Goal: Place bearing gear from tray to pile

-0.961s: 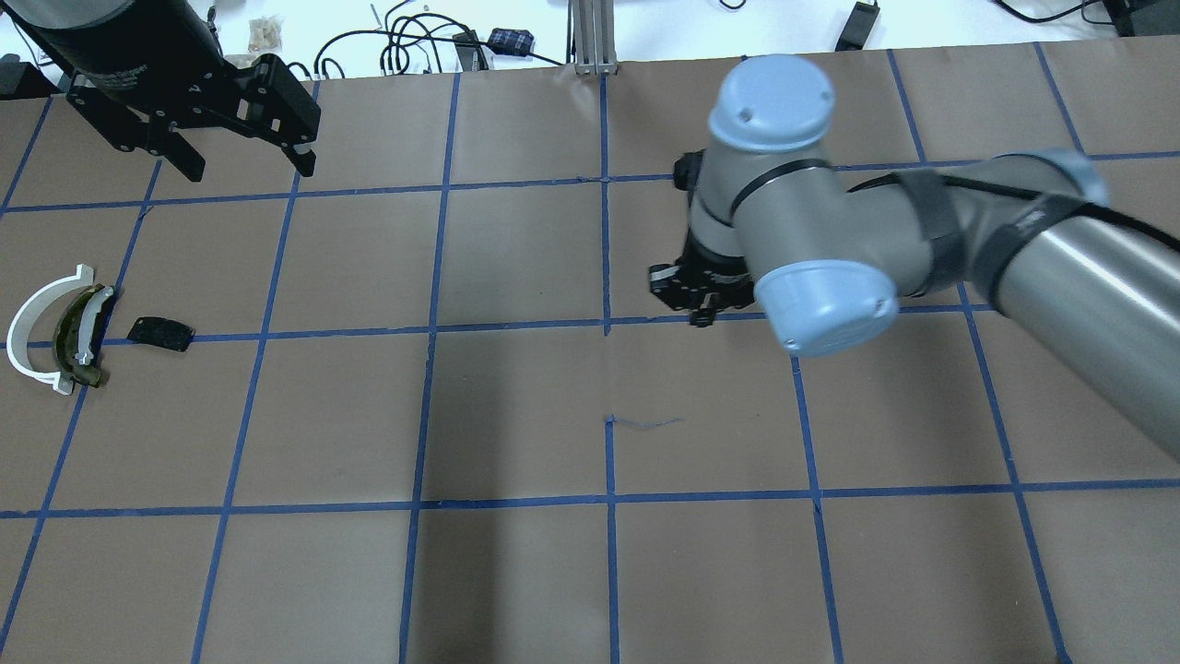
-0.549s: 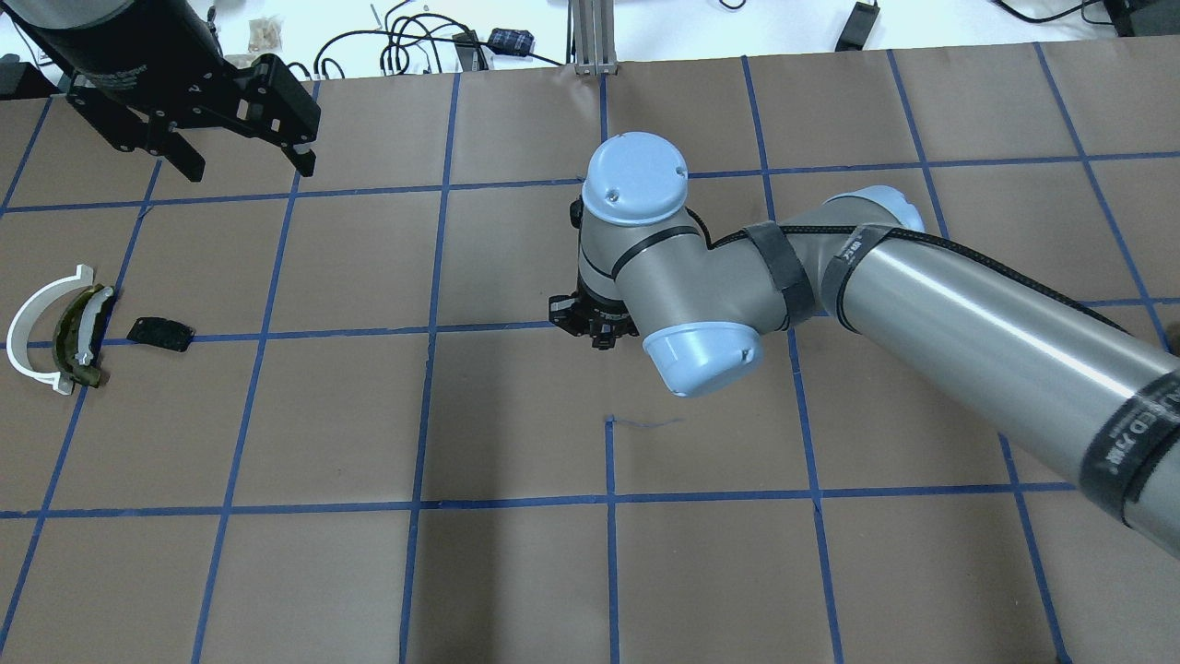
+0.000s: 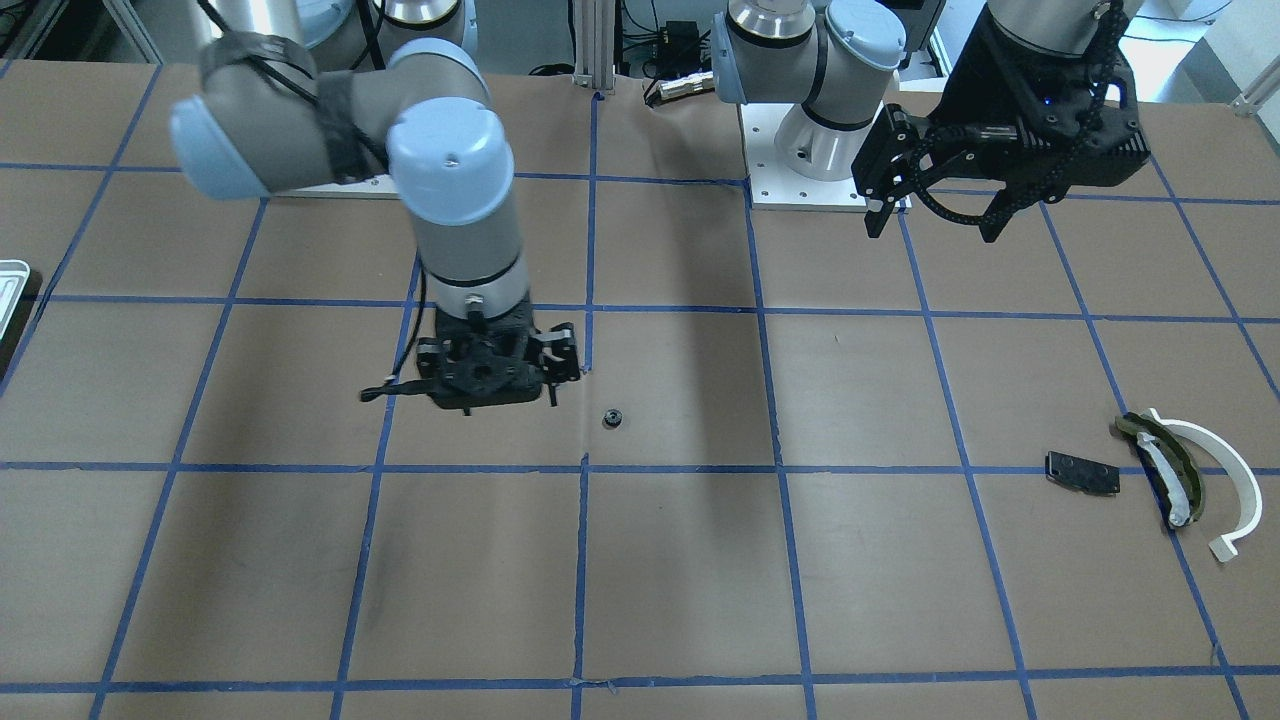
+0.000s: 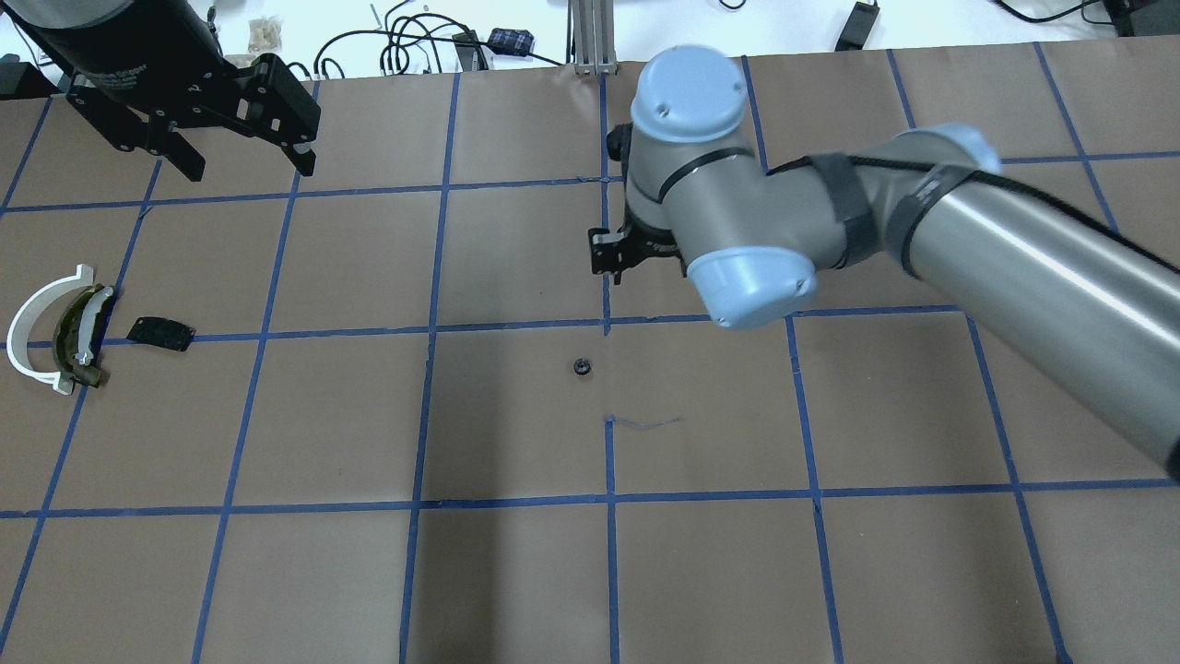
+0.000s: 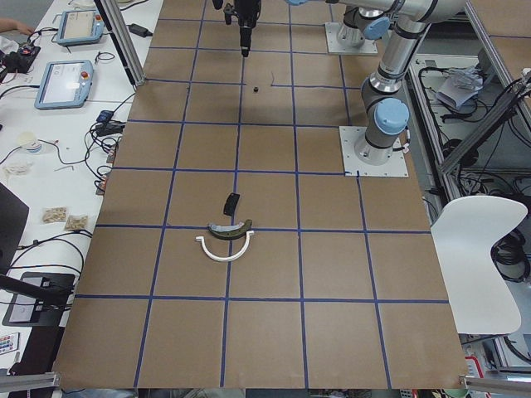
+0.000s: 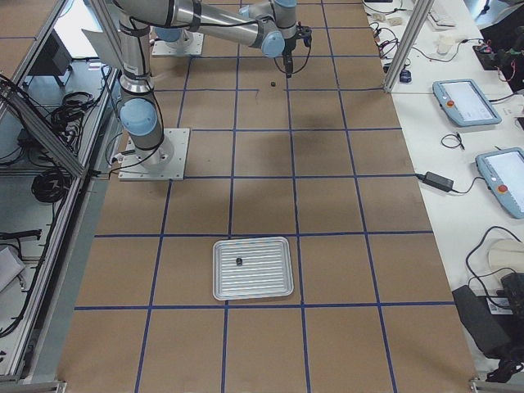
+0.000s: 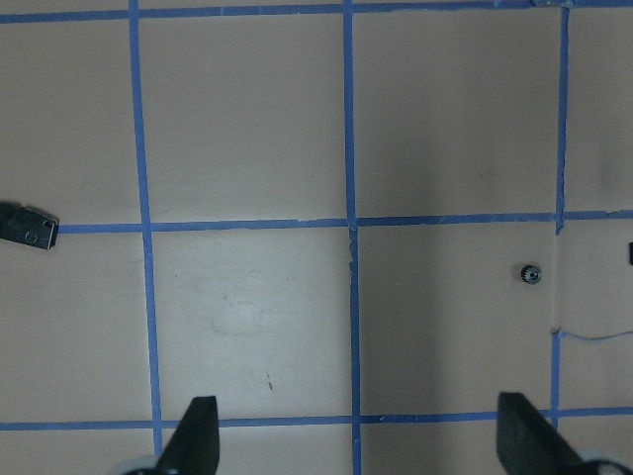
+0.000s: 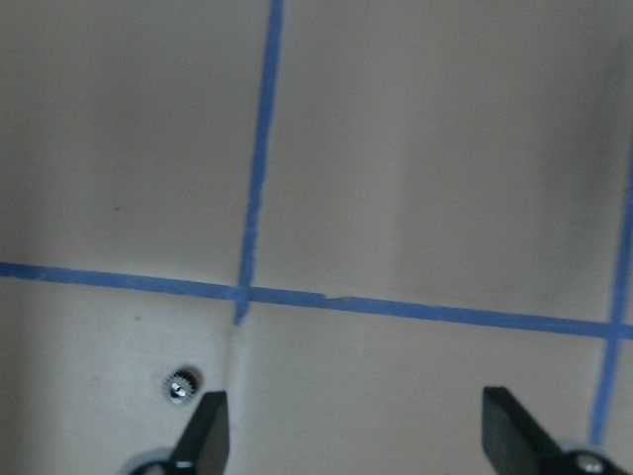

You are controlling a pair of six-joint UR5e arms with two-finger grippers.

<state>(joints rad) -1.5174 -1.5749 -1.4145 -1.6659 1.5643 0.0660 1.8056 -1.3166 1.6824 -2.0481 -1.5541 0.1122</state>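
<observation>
The bearing gear (image 4: 581,366), a small dark toothed ring, lies loose on the brown table near its centre; it also shows in the front view (image 3: 612,418) and the right wrist view (image 8: 180,387). My right gripper (image 8: 356,435) is open and empty, raised just behind the gear (image 3: 495,385). The pile sits far left: a white arc strip (image 4: 32,332), an olive curved piece (image 4: 78,337) and a black plate (image 4: 159,332). My left gripper (image 4: 251,169) is open and empty, high behind the pile. The tray (image 6: 252,268) holds one small dark part (image 6: 238,261).
The table is brown paper with a blue tape grid. The tray's corner shows at the front view's left edge (image 3: 10,285). Cables and tablets lie beyond the table's far edge. The left wrist view shows the gear (image 7: 531,273) and the black plate (image 7: 25,226).
My right arm swept left toward the table's centre, then drew back. The gear, unseen before, now lies on the table. The left arm has not moved.
</observation>
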